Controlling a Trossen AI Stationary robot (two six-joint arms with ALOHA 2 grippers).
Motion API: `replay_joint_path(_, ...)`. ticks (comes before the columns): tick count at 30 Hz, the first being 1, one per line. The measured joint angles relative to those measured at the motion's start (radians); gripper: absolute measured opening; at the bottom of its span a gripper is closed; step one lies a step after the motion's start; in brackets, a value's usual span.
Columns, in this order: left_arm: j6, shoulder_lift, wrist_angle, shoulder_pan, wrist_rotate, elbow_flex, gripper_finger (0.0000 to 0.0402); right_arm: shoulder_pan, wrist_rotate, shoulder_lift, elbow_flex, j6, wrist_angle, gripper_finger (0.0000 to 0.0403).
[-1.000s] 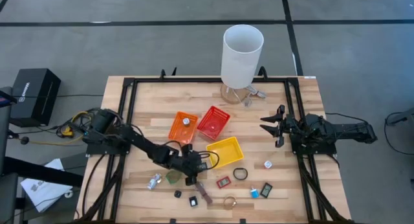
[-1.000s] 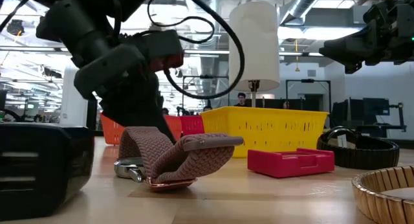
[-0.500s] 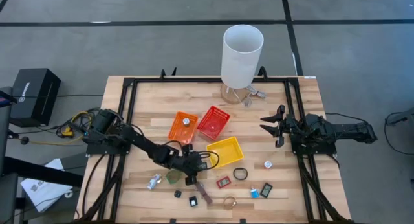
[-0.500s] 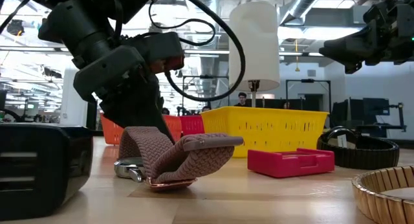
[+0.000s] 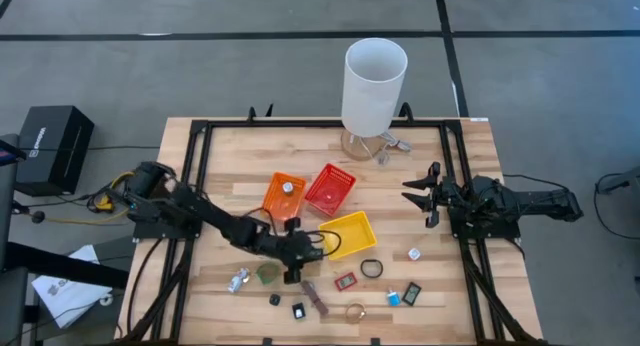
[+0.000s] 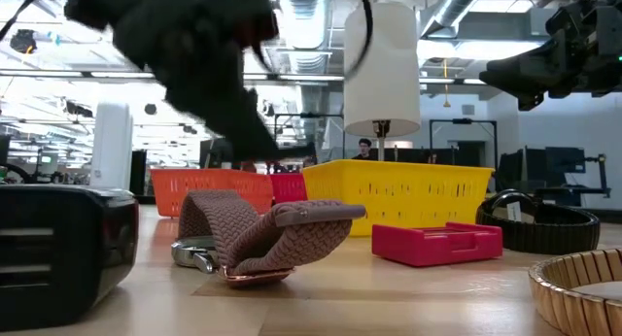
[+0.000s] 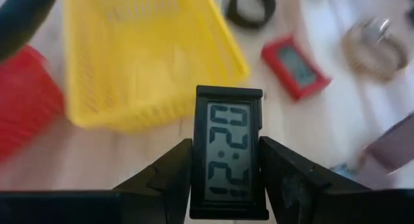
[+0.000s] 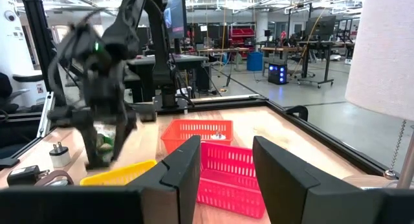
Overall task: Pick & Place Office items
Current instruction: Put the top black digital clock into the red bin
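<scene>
My left gripper point(image 5: 291, 269) hangs over the table's near middle, beside the yellow basket point(image 5: 348, 234), shut on a small black clock with a grey display point(image 7: 229, 153). In the low view this arm point(image 6: 194, 45) is a blur high up. Other office items lie on the wood: green ring point(image 5: 267, 274), silvery clip point(image 5: 238, 280), brown strip point(image 5: 315, 298), red block point(image 5: 346, 281), black ring point(image 5: 372, 268), blue block point(image 5: 393, 297). My right gripper point(image 5: 415, 193) waits open at the table's right side, touching nothing. My left gripper pinches the black clock between its two fingers point(image 7: 171, 179), one on each long side of the case point(image 7: 200, 156). The display faces the wrist camera. The clock sits lifted clear above the table, near the yellow basket's corner.
Orange basket point(image 5: 282, 194) and red basket point(image 5: 330, 188) stand mid-table, the orange one with a small white thing inside. The tall white cylinder point(image 5: 375, 84) stands at the far edge. A pale ring point(image 5: 355, 311) and small black blocks point(image 5: 298, 310) lie near the near edge.
My left gripper has risen from the table by the brown strip and drawn slightly toward the far edge, fast enough to blur in the low view. The brown strip, red block and baskets have stayed where they were. The right arm has kept still.
</scene>
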Motion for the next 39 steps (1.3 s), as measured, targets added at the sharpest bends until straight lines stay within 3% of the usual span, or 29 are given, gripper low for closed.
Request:
replay_joint_path(6,0.116,-0.161,-0.009,0.077,-0.114,0.001,0.0156,0.0,0.0,0.0,0.0,0.0,0.0,0.0134)
replay_joint_path(14,0.225,-0.212,0.0,0.269,-0.109,0.0,0.0162,0.0,0.0,0.0,0.0,0.0,0.0,0.0134)
replay_joint_path(25,0.254,-0.029,0.102,0.482,0.062,0.001,0.0165,0.0,0.0,0.0,0.0,-0.002,0.0,0.0134)
replay_joint_path(32,0.25,0.089,0.16,0.499,0.091,0.001,0.0162,0.0,0.0,0.0,0.0,-0.003,0.0,0.0134)
replay_joint_path(39,0.279,0.124,0.173,0.496,0.112,0.001,0.0182,0.0,0.0,0.0,0.0,-0.003,0.0,0.0134)
